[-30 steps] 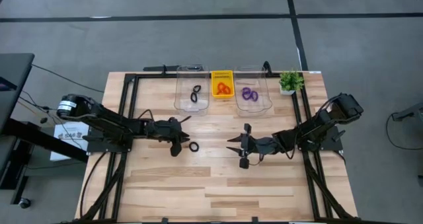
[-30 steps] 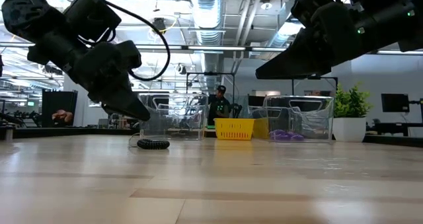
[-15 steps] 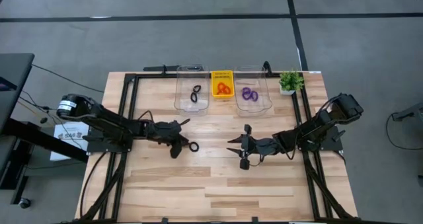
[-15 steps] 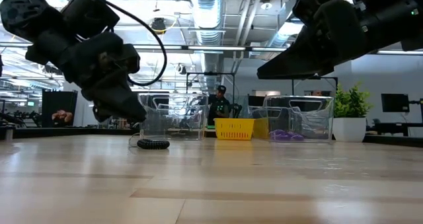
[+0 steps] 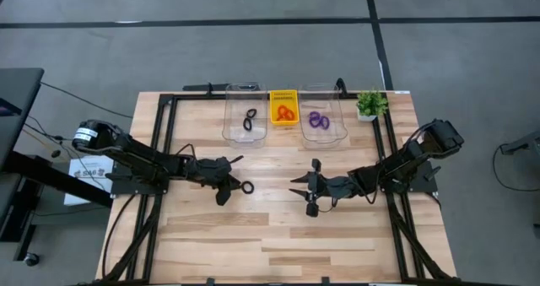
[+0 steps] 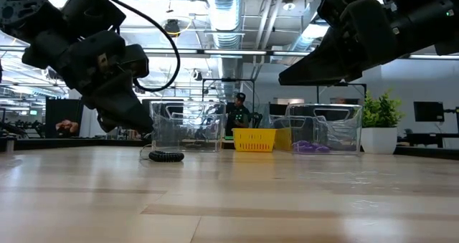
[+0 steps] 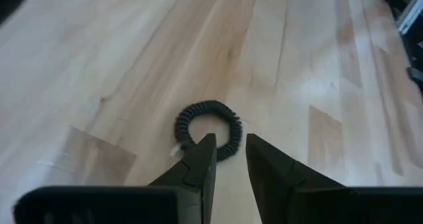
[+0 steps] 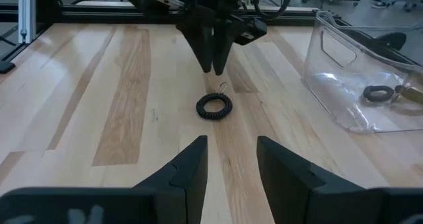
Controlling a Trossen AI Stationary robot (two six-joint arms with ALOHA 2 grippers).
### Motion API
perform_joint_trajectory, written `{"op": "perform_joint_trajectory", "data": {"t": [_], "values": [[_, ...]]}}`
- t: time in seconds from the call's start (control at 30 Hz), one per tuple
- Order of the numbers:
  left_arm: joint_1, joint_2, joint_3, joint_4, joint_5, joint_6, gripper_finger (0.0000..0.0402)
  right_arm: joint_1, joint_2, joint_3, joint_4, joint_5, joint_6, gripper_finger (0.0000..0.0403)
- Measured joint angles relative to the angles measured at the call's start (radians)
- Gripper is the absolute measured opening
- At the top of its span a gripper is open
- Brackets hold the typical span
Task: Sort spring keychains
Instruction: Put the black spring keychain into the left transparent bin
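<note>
The wooden table carries, along its far edge, a clear bin with black keychains, a yellow basket with orange ones and a second clear bin with purple ones. The right gripper waits mid-table, fingers partly open and empty. The left gripper hangs with a narrow gap over one black spring keychain lying flat on the wood, holding nothing.

Left pincer, fingers parted, hovers above and just short of the black coil ring.
</note>
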Motion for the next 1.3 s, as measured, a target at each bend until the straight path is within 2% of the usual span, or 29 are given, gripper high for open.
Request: {"op": "perform_joint_trajectory", "data": {"t": [0.17,0.43,0.73,1.1,1.3], "values": [[0.001,0.000,0.000,-0.001,-0.048,0.019,0.0081,0.000,0.000,0.000,0.000,0.000,0.000,0.0120],[0.001,0.000,-0.003,-0.006,-0.051,0.016,0.0086,0.000,0.000,0.000,0.000,0.000,0.000,0.0120],[0.001,-0.001,-0.072,-0.001,-0.085,0.001,0.0102,0.000,0.000,0.000,0.000,0.000,0.000,0.0120],[0.001,-0.001,-0.074,0.034,-0.096,-0.011,0.0108,0.000,0.000,0.000,0.000,0.000,0.000,0.0120],[0.001,-0.001,-0.074,0.045,-0.146,0.047,0.0108,0.000,0.000,0.000,0.000,0.000,0.000,0.0120]]}}
